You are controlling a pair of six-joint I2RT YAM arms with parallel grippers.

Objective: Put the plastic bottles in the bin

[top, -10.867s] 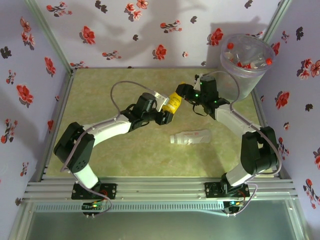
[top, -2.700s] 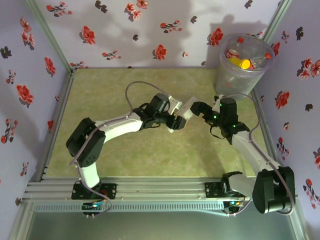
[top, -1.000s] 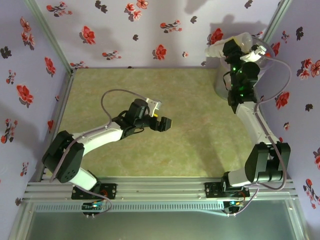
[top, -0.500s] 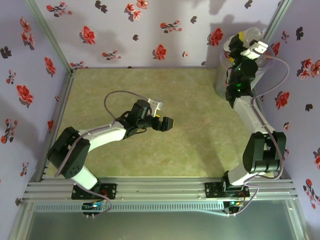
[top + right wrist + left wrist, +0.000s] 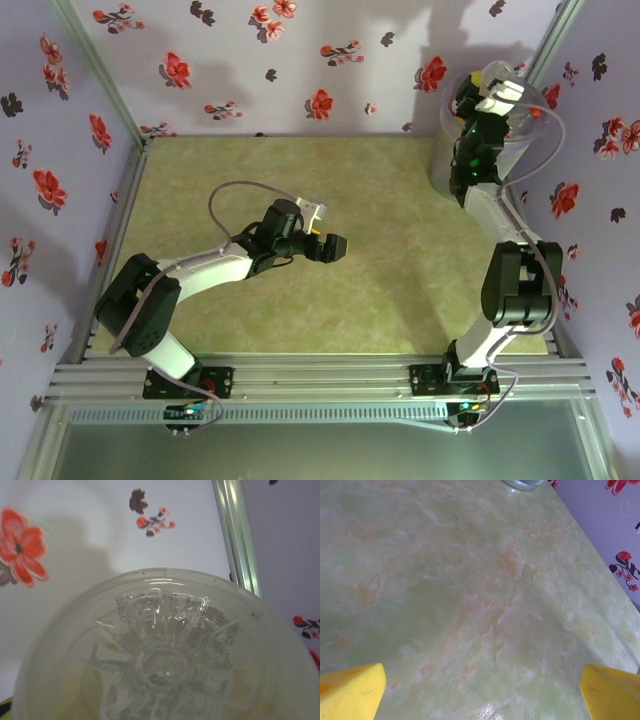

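Nearest the bases, the left gripper (image 5: 335, 246) hangs low over the middle of the green marbled desk (image 5: 230, 170). Its yellow jaws are spread wide, one at each lower corner of its wrist view, with nothing but bare desk between them. It seems parked there to keep out of the other arm's way.

Further back, the right arm stretches up along the right side to the far right corner, where the right gripper (image 5: 482, 85) is raised above the mouth of the bin (image 5: 443, 165). Its wrist view looks straight at the ribbed, star-shaped base of a clear plastic bottle (image 5: 165, 665). The bottle sits so close to the lens that I judge the jaws are pinching it by the sides, though the jaws themselves are hidden behind it.

The bottle points away from the wrist, above the bin's opening. That placement suits a drop: once the jaws part, it should fall inside rather than catch the rim.
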